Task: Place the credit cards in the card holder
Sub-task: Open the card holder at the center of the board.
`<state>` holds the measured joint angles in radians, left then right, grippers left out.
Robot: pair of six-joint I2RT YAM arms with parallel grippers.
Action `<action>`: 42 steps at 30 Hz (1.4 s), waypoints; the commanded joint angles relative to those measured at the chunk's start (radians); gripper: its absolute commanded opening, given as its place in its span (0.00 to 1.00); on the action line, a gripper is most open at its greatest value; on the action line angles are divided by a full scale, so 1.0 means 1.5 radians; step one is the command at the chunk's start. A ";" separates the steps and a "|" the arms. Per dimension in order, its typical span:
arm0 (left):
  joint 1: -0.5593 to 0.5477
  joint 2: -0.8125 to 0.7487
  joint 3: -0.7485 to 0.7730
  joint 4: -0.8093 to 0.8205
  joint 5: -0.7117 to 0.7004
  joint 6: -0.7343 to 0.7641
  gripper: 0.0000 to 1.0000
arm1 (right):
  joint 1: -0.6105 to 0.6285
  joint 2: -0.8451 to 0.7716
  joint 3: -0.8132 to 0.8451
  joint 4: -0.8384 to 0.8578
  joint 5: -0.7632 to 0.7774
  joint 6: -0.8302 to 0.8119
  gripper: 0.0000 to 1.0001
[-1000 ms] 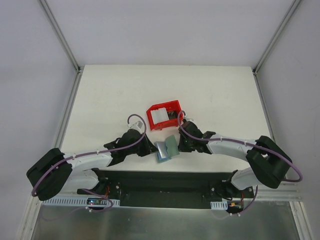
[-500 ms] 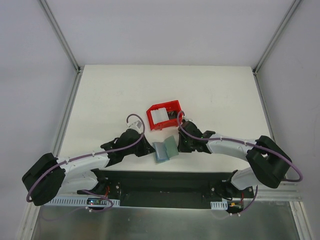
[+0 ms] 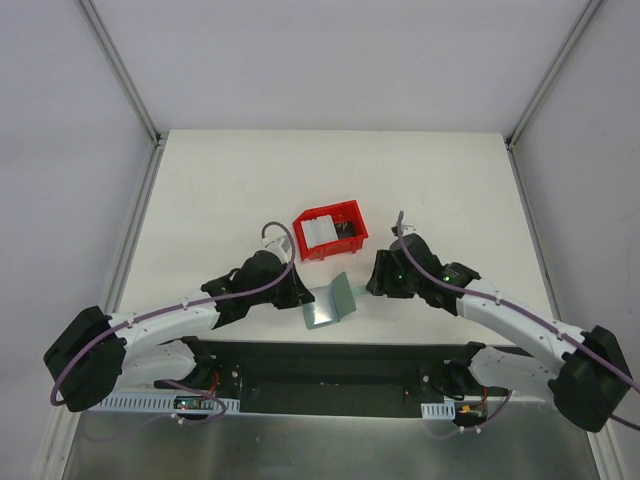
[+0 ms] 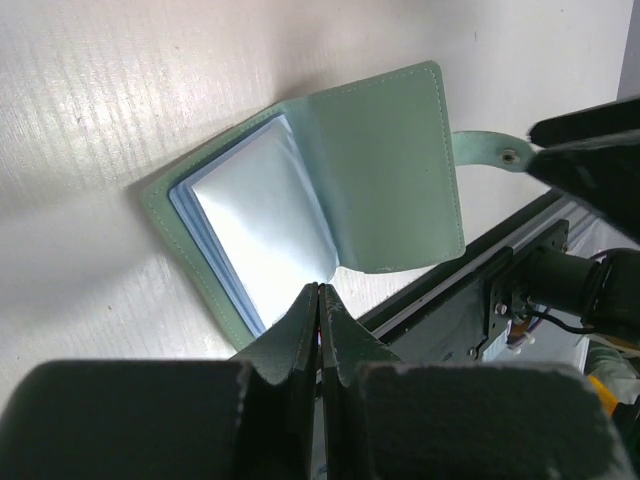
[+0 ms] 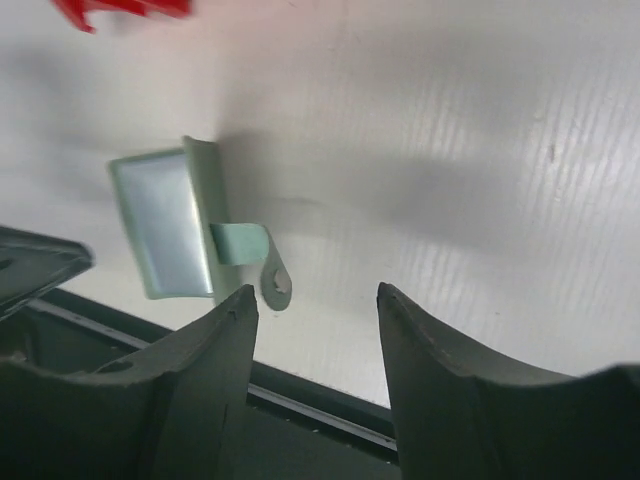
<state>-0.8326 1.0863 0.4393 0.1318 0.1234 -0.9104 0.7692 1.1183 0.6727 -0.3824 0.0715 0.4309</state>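
The card holder (image 3: 328, 303) lies open near the table's front edge, with its grey-green flap (image 4: 390, 170) raised and a pale blue inner page (image 4: 262, 225) showing. Its strap with the snap (image 5: 262, 262) sticks out to the right. My left gripper (image 3: 300, 296) is shut, its tips (image 4: 320, 290) at the holder's near edge with nothing visible between them. My right gripper (image 5: 315, 295) stands open just right of the strap, holding nothing. Credit cards, one pale (image 3: 318, 232) and one dark (image 3: 345, 231), lie in the red bin.
The red plastic bin (image 3: 331, 214) stands just behind the holder, between the two arms. The black base rail (image 3: 330, 360) runs along the table's front edge, close below the holder. The right arm's gripper (image 4: 590, 150) shows at the left wrist view's right edge.
My right gripper opened, let go of the holder's flap and drew back to the right. The left gripper closed. The holder now lies wider open.
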 commanded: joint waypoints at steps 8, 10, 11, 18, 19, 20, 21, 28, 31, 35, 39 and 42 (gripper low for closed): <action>-0.007 -0.003 0.017 -0.031 -0.012 0.018 0.00 | 0.014 0.003 0.028 0.037 -0.041 0.007 0.65; -0.008 0.003 0.017 -0.032 -0.011 0.012 0.09 | 0.021 0.007 0.037 0.054 -0.070 0.006 0.67; -0.008 0.012 0.020 -0.032 -0.007 0.009 0.10 | 0.024 0.010 0.040 0.064 -0.077 0.006 0.68; -0.010 0.112 0.100 -0.012 0.028 0.027 0.17 | 0.070 0.006 0.062 0.085 -0.083 0.020 0.70; -0.010 0.128 0.109 -0.002 0.031 0.029 0.17 | 0.076 0.003 0.062 0.083 -0.082 0.022 0.71; -0.010 0.141 0.119 0.010 0.036 0.028 0.17 | 0.083 0.000 0.062 0.081 -0.075 0.023 0.71; -0.009 0.159 0.126 0.024 0.042 0.030 0.17 | 0.088 0.000 0.060 0.079 -0.069 0.023 0.71; -0.010 0.273 0.187 0.071 0.086 0.021 0.17 | 0.097 0.020 0.067 0.066 -0.073 0.019 0.72; -0.010 0.298 0.195 0.085 0.095 0.017 0.17 | 0.105 0.021 0.064 0.054 -0.061 0.015 0.72; -0.010 0.305 0.193 0.087 0.095 0.015 0.17 | 0.105 0.032 0.064 0.039 -0.030 0.012 0.73; -0.010 0.302 0.187 0.086 0.095 0.015 0.17 | 0.104 0.068 0.083 0.006 -0.022 0.010 0.73; -0.009 0.302 0.185 0.087 0.095 0.016 0.16 | 0.105 0.088 0.084 -0.001 -0.024 0.014 0.70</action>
<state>-0.8391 1.5463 0.7010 0.2302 0.2535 -0.8871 0.9218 1.2213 0.7593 -0.3401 0.0101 0.4511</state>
